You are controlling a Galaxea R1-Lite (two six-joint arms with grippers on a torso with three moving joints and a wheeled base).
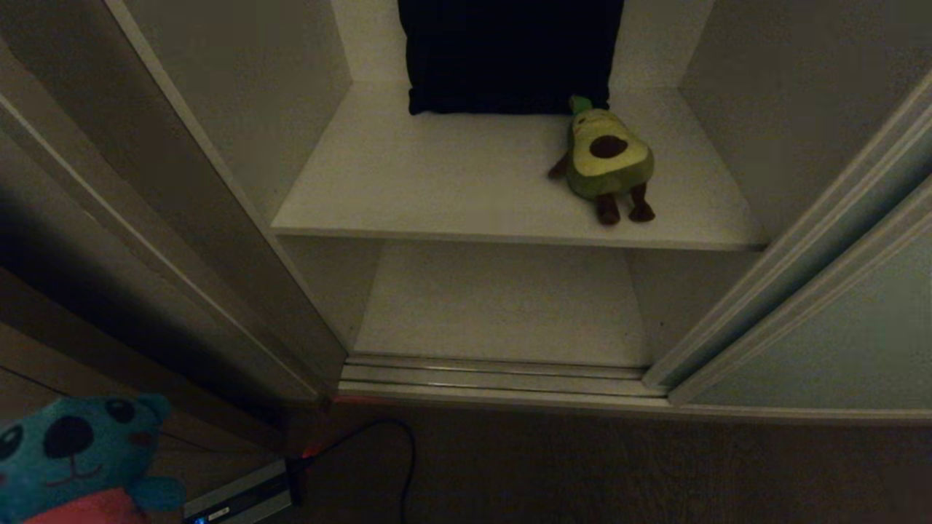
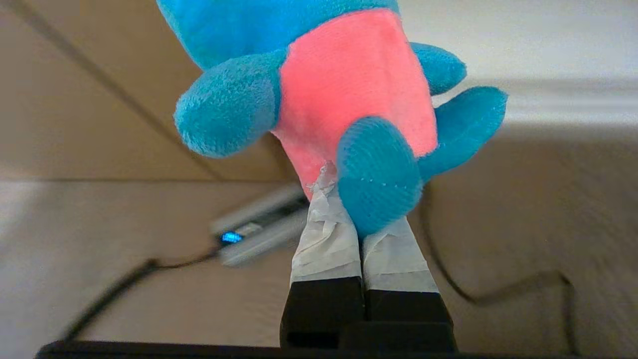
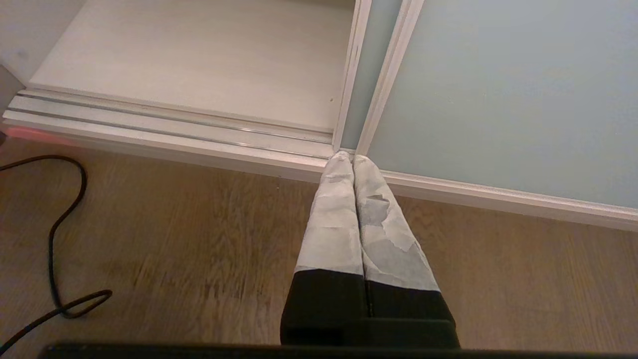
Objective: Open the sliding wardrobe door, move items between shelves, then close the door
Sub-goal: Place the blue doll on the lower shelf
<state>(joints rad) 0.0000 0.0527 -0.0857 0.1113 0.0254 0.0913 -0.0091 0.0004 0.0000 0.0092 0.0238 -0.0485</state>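
Note:
The teal monster (image 1: 73, 458) with a red-pink belly hangs low at the left, outside the wardrobe and above the floor. My left gripper (image 2: 344, 189) is shut on the bottom of the teal monster (image 2: 349, 75), beside one of its feet. The green avocado (image 1: 608, 156) lies on the right part of the upper shelf (image 1: 437, 189). The lower shelf (image 1: 502, 306) is bare. The sliding wardrobe door (image 1: 823, 327) stands slid to the right, leaving the opening uncovered. My right gripper (image 3: 353, 158) is shut and empty, low over the floor near the frame edge of the door (image 3: 498, 89).
A dark cushion (image 1: 510, 54) leans at the back of the upper shelf. A grey box (image 1: 240, 498) with a black cable (image 1: 404, 451) lies on the wooden floor under the held toy. The ribbed floor track (image 1: 495, 375) runs along the opening. A side board (image 1: 145, 218) bounds the left.

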